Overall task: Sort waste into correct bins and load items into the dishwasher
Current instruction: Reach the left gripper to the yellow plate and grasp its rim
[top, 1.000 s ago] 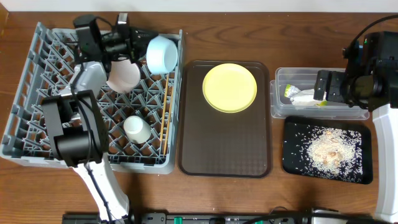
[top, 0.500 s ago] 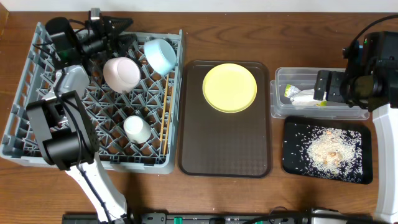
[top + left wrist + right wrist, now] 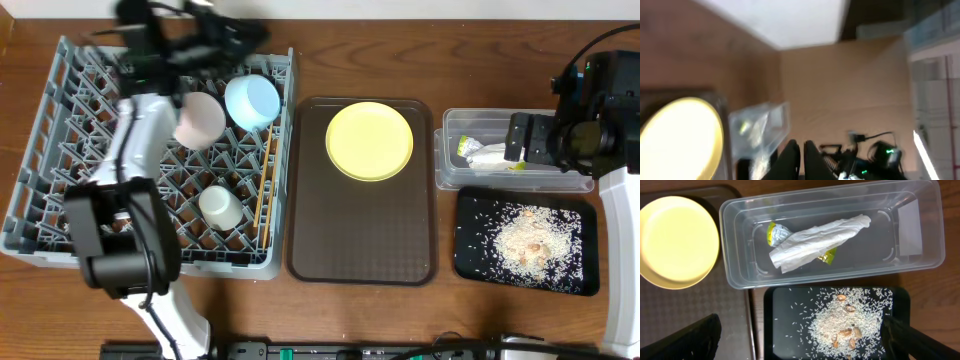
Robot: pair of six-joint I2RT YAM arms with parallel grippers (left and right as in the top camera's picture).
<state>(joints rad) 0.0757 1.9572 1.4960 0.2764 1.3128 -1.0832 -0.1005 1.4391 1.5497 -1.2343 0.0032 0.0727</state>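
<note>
The grey dish rack (image 3: 50,215) holds the light blue bowl (image 3: 252,100), the pale pink bowl (image 3: 200,120), the small white cup (image 3: 218,207) and the chopsticks (image 3: 266,190). The yellow-green plate (image 3: 369,140) lies on the brown serving tray (image 3: 360,240); it also shows in the left wrist view (image 3: 680,135) and the right wrist view (image 3: 677,240). My left gripper (image 3: 225,30) (image 3: 801,150) is shut and empty, blurred above the rack's back edge. My right gripper (image 3: 525,140) (image 3: 800,345) is open and empty over the clear tub (image 3: 735,275), which holds the napkin (image 3: 815,237) and the wrapper (image 3: 776,232). Rice scraps (image 3: 850,325) lie in the black tray (image 3: 785,330).
The brown serving tray sits between the rack and the two bins. The clear tub (image 3: 450,170) stands behind the black tray (image 3: 475,250) at the right. The right arm's base (image 3: 625,250) is at the far right edge.
My left arm has swung from the rack's back-left corner to the right along its back edge, in motion blur. The blue bowl has shifted slightly. The right arm has not moved.
</note>
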